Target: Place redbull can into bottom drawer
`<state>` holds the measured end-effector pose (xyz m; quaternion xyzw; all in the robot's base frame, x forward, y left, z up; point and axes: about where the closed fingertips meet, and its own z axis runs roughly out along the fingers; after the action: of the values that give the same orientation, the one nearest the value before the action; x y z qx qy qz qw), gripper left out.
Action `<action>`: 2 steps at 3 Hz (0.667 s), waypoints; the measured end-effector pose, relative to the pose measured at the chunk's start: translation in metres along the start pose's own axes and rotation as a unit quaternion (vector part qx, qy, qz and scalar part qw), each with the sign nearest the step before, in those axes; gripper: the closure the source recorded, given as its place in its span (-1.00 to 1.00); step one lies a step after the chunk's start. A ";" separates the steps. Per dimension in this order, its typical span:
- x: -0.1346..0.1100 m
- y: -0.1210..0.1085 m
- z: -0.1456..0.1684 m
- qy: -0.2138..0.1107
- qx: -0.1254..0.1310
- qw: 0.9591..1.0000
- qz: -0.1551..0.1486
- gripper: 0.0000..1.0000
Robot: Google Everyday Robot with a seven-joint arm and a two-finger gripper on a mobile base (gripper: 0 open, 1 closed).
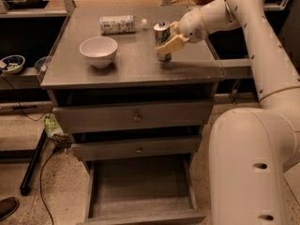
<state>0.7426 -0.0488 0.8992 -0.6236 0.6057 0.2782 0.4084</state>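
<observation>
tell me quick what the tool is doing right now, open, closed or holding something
tool: closed, holding the can just above the cabinet top

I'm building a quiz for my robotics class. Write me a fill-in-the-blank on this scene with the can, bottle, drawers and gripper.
1. The slim silver-and-blue metal can is held ___ just above the grey tabletop.
2. The clear plastic bottle lies on its ___.
3. The lowest grey wooden drawer is pulled ___.
4. The robot's gripper is at the drink ___.
Missing words: upright, side, open, can.
</observation>
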 end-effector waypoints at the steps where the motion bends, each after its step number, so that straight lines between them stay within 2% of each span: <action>1: -0.035 0.010 -0.035 0.010 0.034 0.999 -0.024 1.00; 2: -0.058 0.029 -0.058 0.015 0.056 0.998 -0.038 1.00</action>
<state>0.6985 -0.0652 0.9728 -0.6261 0.6028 0.2184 0.4438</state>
